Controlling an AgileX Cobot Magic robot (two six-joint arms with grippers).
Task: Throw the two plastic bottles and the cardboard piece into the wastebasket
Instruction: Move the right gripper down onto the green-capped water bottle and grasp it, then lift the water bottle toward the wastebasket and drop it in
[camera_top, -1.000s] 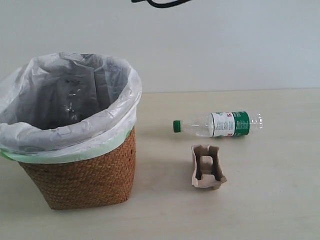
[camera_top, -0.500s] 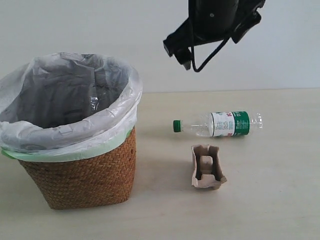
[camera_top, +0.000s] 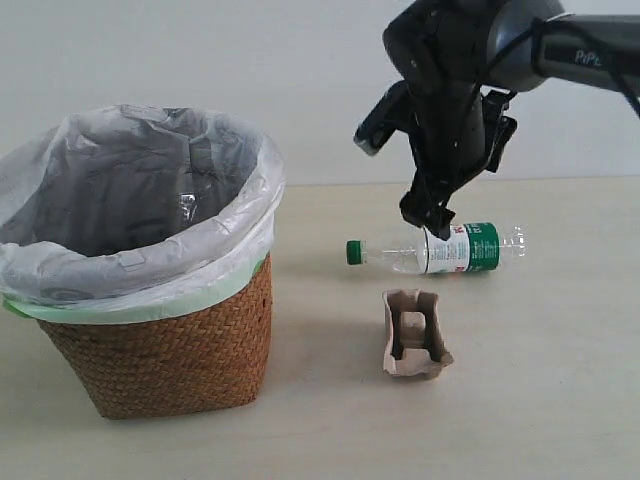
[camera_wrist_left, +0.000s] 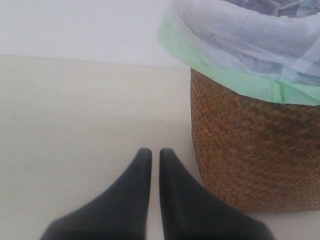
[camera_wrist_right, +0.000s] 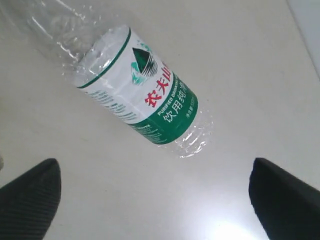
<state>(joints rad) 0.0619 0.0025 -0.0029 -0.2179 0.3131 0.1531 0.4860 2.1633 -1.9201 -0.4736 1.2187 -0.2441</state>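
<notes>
your right pincer (camera_wrist_right: 156, 199) has just dropped in, spread wide above the green-capped bottle (camera_top: 455, 248), so grabbing it looks next.

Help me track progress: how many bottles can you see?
1. The bottle lies on the table, right of the basket, behind the cardboard. Another may be hidden inside the basket.
</notes>
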